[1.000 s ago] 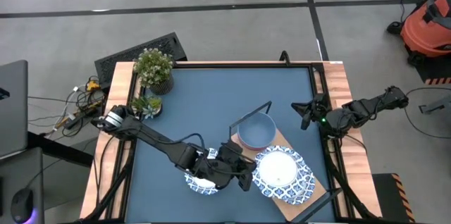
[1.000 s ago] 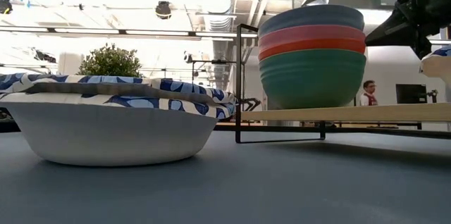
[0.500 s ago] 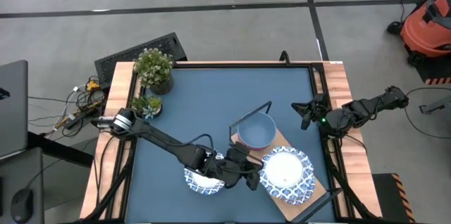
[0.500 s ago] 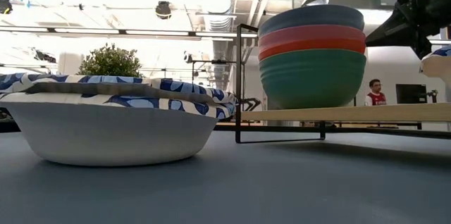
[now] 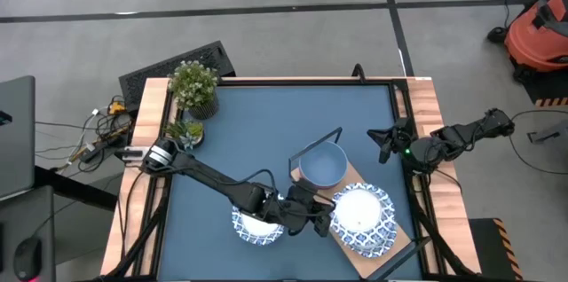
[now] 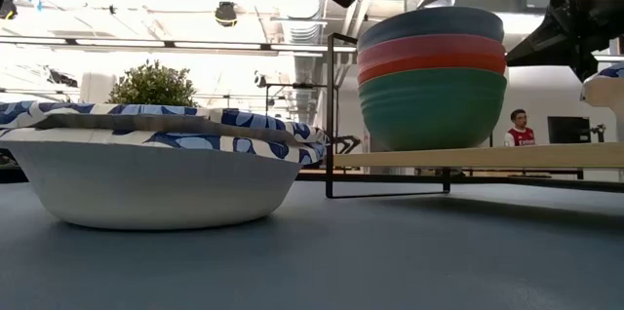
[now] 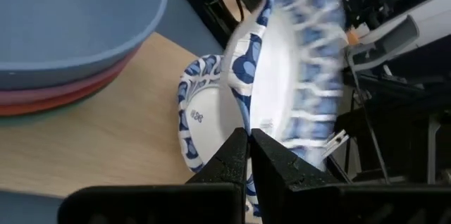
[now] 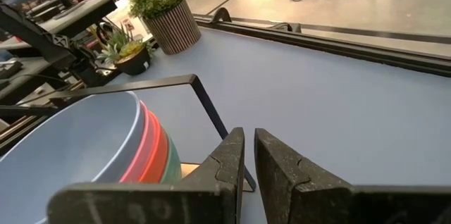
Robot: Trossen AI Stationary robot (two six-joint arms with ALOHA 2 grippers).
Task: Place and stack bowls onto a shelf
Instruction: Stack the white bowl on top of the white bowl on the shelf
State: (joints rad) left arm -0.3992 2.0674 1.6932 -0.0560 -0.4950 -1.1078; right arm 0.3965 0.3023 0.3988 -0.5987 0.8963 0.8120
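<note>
A blue-and-white patterned bowl is pinched by its rim in the closed jaws of the left gripper, tilted on edge just above a second patterned bowl that lies flat on the shelf. The shelf sits near the table's front right corner, its wire frame toward the table's middle. Beside the held bowl stands a stack of 4 plain bowls, pale blue on top, then pink, red and green. A third patterned bowl rests on the blue table just left of the shelf. The left arm stretches low from the table's left edge across that bowl. The right gripper hangs at the table's right edge, jaws nearly closed and empty.
</note>
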